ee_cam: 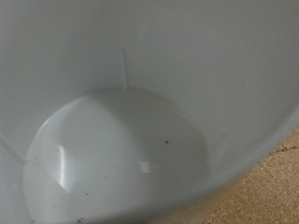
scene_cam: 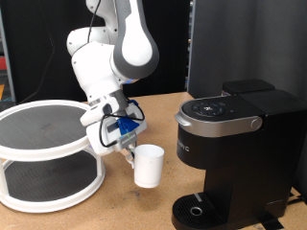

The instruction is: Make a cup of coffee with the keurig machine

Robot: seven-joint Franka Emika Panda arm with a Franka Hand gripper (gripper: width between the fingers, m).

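End effector gripping plain white cup by its rim, upright; black keurig machine beside

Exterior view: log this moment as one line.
tool at mug rim, grip unclear | mug upright beside coffee maker, not on its drip base | wrist view: mug empty
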